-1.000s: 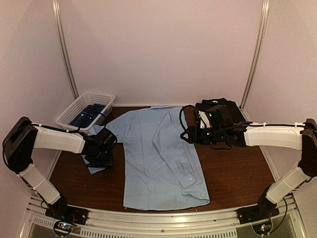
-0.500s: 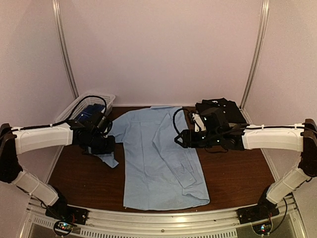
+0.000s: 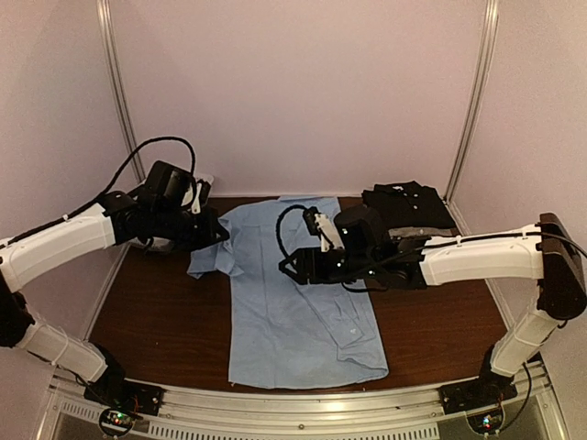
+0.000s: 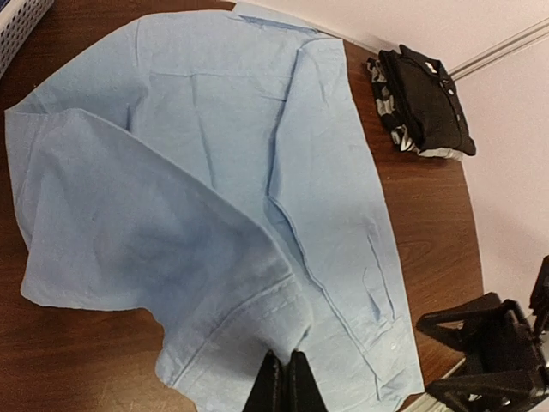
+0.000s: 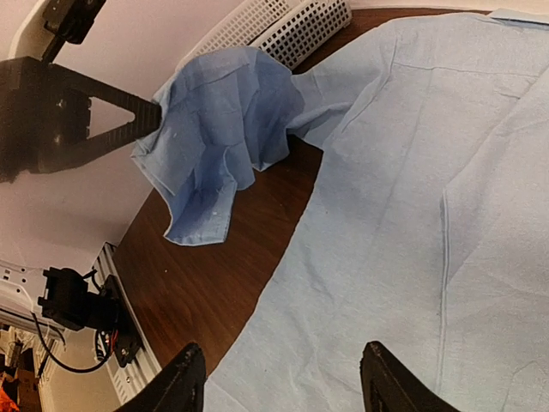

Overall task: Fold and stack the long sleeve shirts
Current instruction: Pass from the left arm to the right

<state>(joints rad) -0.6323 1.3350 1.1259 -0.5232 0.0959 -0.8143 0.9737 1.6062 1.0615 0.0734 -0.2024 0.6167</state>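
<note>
Top view: the light blue shirt (image 3: 293, 302) lies flat mid-tabletop (image 3: 147, 316), its 3 o'clock sleeve folded onto the body. The folded dark shirts (image 3: 408, 206) sit at 2 o'clock. Left wrist view: the left claw (image 4: 287, 384) is pinched on the raised cuff (image 4: 249, 335). Right wrist view: the right claw (image 5: 283, 386) is spread wide and empty above the shirt. We judge that this sleeve fold, the body folds and the stacking remain.

Lab booth: white walls (image 3: 293, 92), aluminium rails (image 3: 472, 101)

The light blue shirt (image 3: 293, 302) and black shirt (image 3: 408, 203) are matt cloth. The table (image 3: 440, 321) is smooth, faintly glossy dark wood; the basket (image 5: 292, 26) is white plastic mesh.
</note>
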